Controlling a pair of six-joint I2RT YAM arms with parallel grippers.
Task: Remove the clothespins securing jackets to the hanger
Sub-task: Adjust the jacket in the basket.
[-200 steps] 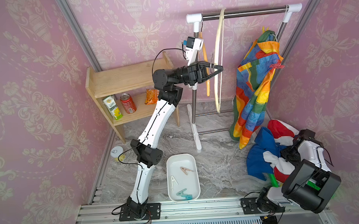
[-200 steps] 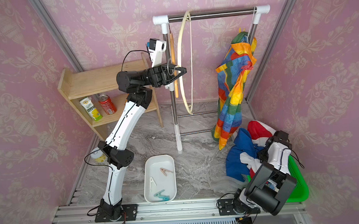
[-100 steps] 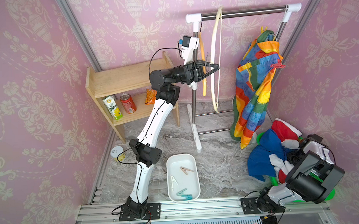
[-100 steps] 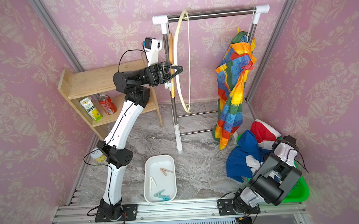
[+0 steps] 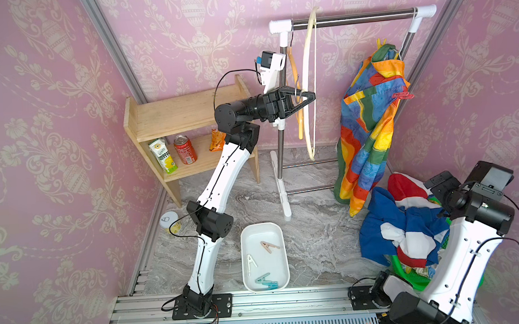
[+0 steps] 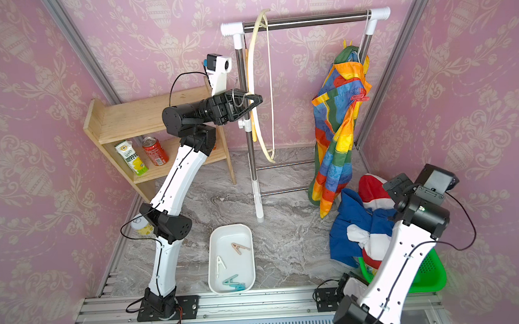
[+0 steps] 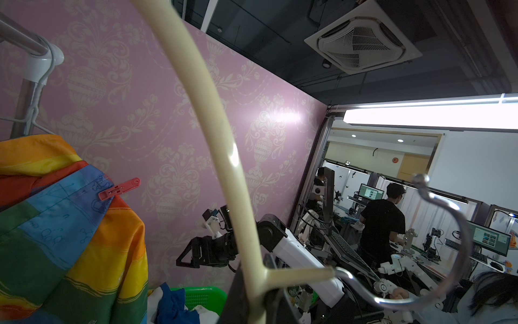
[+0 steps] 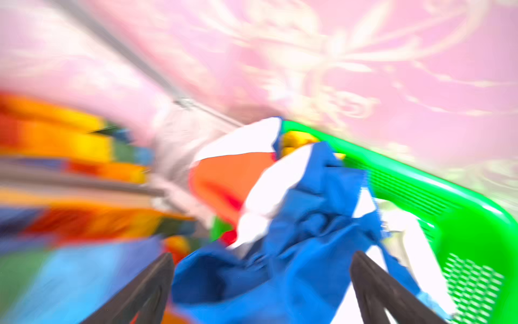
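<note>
My left gripper (image 5: pixel 309 97) is shut on a bare cream hanger (image 5: pixel 310 84), just by its metal hook and beside the rack's left post; the left wrist view shows its arm (image 7: pixel 224 157). A rainbow jacket (image 5: pixel 369 126) hangs at the rack's right end. A red clothespin (image 5: pixel 402 95) (image 7: pixel 119 189) is on its shoulder and a yellow one (image 5: pixel 381 43) at its top. The blue, red and white jacket (image 5: pixel 407 222) lies crumpled over the green basket (image 6: pixel 428 269). My right gripper (image 8: pixel 263 269) stands open just above it, holding nothing.
A white tray (image 5: pixel 244 239) on the floor holds a beige-pink clothespin (image 5: pixel 268 246), a white one (image 5: pixel 251 262) and a teal one (image 5: pixel 266 281). A wooden shelf (image 5: pixel 185 114) with a carton and a can stands at the back left. An orange hanger (image 5: pixel 295 75) hangs by the post.
My right gripper has opened and let go of the blue, red and white jacket, which already lay on the basket; the arm drew back. My left arm carried the cream hanger a little leftward.
</note>
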